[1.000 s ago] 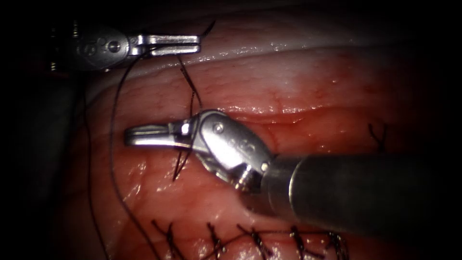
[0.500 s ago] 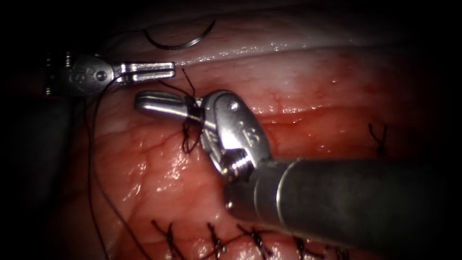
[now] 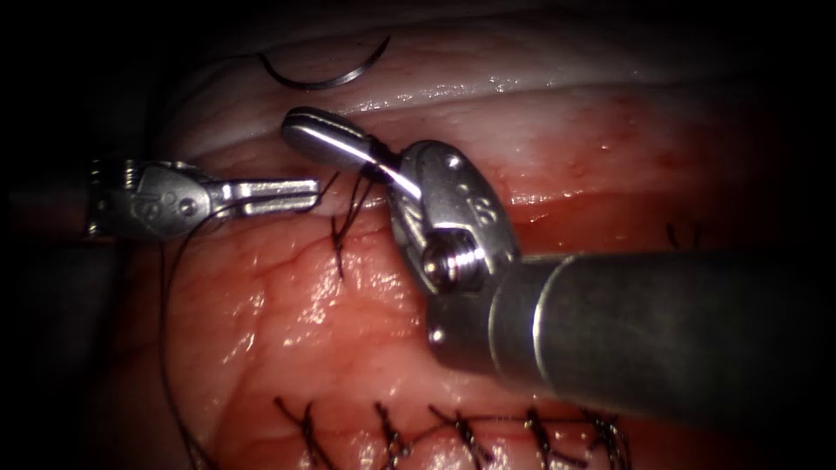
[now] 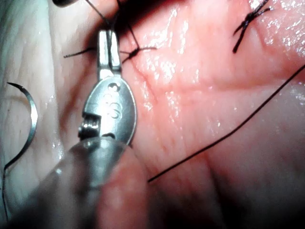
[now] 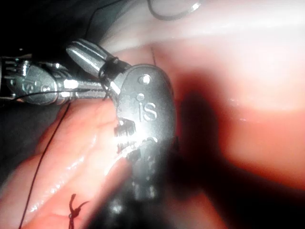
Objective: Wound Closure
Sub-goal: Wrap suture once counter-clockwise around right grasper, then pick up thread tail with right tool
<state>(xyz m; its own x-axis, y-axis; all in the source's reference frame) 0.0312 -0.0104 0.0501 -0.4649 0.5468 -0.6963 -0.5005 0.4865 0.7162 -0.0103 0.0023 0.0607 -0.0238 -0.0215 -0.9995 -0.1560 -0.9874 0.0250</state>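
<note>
Since the earlier frames the right tool [image 3: 318,135] has swung up and to the right across the tissue [image 3: 287,322], while the left tool [image 3: 287,193] has dropped lower, so that the two have traded levels. Now the right tool's jaws are closed, with thread [image 3: 165,348] wound around them near their base, and dark strands hang from there down to a knot on the tissue just below. Beside it, the left tool's jaws are pressed together on the thread; the left wrist view shows them [image 4: 108,47] pinching a strand right by the knot, with short tails sticking out either side. From the left tool a long strand trails down the left side of the tissue. Well above both tools, the needle [image 3: 326,77] lies free on the pale upper edge of the tissue, held by neither tool, its curve open upward. A row of finished stitches [image 3: 453,431] runs along the bottom.
</note>
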